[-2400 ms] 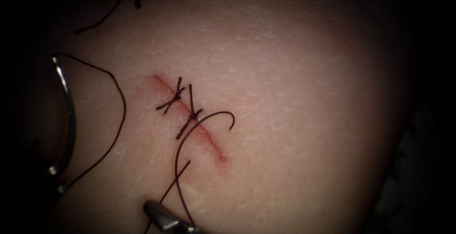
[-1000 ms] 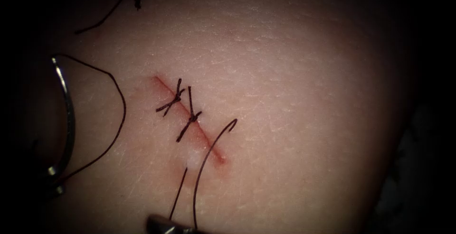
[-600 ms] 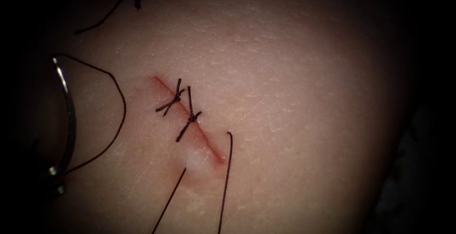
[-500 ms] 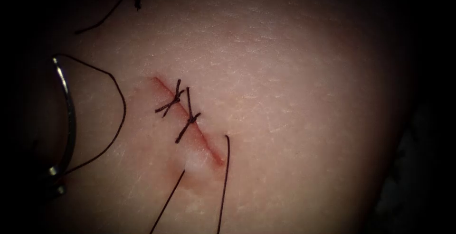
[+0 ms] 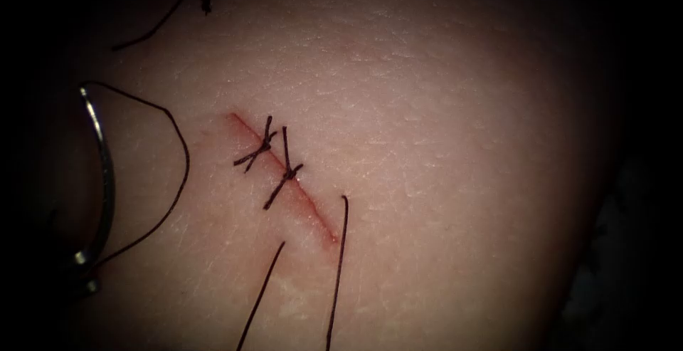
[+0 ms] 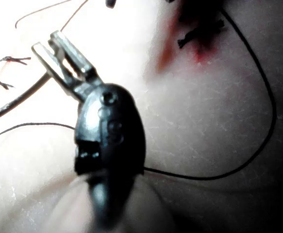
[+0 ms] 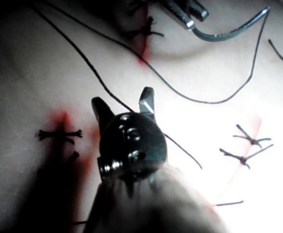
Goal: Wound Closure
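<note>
Grips the curved needle (image 5: 108, 180) in the left hand (image 5: 82, 269), clamped shut near the needle's lower end in the endoscope view, well to the left of the cut (image 5: 313, 216). Holds the needle free of the tissue (image 5: 441, 144), not driven into it, with its arc bowing toward the cut. From the left wrist, shows as the closed left hand (image 6: 46, 41) with the needle (image 6: 20, 99) running away from under it. From the right wrist, shows as the needle (image 7: 228, 33) curving out of the left hand (image 7: 187, 17) to its far end, where the thread (image 7: 248, 77) leaves it

Trails the thread (image 5: 183, 159) from the needle's upper end in a wide loop toward the cut and back to the left hand

Carries nothing in the right hand (image 7: 123, 97): spread open, with a strand of thread crossing at its base; cannot tell whether touching

Along the cut, an upper knotted stitch (image 5: 255, 153) and a lower knotted stitch (image 5: 284, 175) just beside it, with the red line of the cut running on below them. Past that, two lengths of thread running off the bottom edge: a left strand (image 5: 260, 297) starting left of the cut's lower end, a right strand (image 5: 338, 273) starting just right of it. Toward the top left of the endoscope view, a cut end of thread (image 5: 153, 29) lying loose on the tissue, well apart from the cut. In the right wrist view, red fluid (image 7: 58, 119) staining the tissue around another stitch (image 7: 58, 134)
</note>
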### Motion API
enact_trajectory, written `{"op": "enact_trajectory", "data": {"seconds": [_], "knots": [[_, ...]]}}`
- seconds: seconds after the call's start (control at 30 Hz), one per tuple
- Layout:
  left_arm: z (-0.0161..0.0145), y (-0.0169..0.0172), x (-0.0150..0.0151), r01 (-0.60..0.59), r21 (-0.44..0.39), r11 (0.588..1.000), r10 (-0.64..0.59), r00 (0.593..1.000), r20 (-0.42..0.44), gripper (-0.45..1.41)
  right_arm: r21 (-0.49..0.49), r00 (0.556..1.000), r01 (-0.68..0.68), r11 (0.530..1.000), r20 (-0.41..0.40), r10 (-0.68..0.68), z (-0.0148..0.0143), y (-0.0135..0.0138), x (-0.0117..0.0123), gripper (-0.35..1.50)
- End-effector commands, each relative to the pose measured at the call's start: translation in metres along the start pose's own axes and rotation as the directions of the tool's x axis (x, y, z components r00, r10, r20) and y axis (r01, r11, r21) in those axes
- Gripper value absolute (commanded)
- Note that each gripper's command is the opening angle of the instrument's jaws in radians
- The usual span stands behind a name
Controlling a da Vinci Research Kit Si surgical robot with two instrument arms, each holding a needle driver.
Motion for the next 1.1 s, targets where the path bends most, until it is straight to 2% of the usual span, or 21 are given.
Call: {"op": "enact_trajectory", "data": {"seconds": [0.03,0.4,0.7,0.83,0.9,0.93,0.97,1.0,1.1], "knots": [[0.0001,0.0009,-0.0008,0.003,-0.002,1.000,-0.003,1.000,0.001,-0.45,-0.006,1.000,0.007,1.000,0.009,-0.007,0.0007,0.0006,-0.0010,1.45],[0.0002,0.0010,-0.0008,0.002,-0.003,1.000,-0.002,1.000,0.004,-0.45,-0.061,0.999,0.015,0.998,0.046,-0.012,0.0018,0.0048,-0.0061,1.48],[0.0002,0.0011,-0.0008,0.002,-0.002,1.000,-0.002,1.000,0.004,-0.45,-0.083,0.995,0.055,0.995,0.085,-0.048,0.0041,0.0055,-0.0107,1.43],[0.0001,0.0011,-0.0008,0.002,-0.003,1.000,-0.002,1.000,0.004,-0.45,-0.089,0.993,0.063,0.994,0.107,-0.053,0.0057,0.0051,-0.0129,1.35],[0.0001,0.0011,-0.0008,0.002,-0.003,1.000,-0.002,1.000,0.004,-0.45,-0.090,0.993,0.047,0.995,0.112,-0.037,0.0060,0.0049,-0.0136,1.11],[0.0001,0.0011,-0.0007,0.002,-0.003,1.000,-0.002,1.000,0.004,-0.45,-0.076,0.993,0.044,0.996,0.109,-0.036,0.0061,0.0048,-0.0138,0.88],[0.0001,0.0012,-0.0007,0.002,-0.003,1.000,-0.002,1.000,0.004,-0.45,-0.025,0.996,0.034,0.999,0.089,-0.032,0.0061,0.0046,-0.0140,-0.25],[0.0001,0.0012,-0.0007,0.002,-0.003,1.000,-0.002,1.000,0.004,-0.45,-0.019,0.996,0.034,0.999,0.081,-0.033,0.0061,0.0046,-0.0140,-0.35],[0.0002,0.0012,-0.0007,0.002,-0.003,1.000,-0.002,1.000,0.004,-0.45,-0.018,0.997,0.034,0.999,0.076,-0.033,0.0061,0.0042,-0.0136,-0.35]]}}
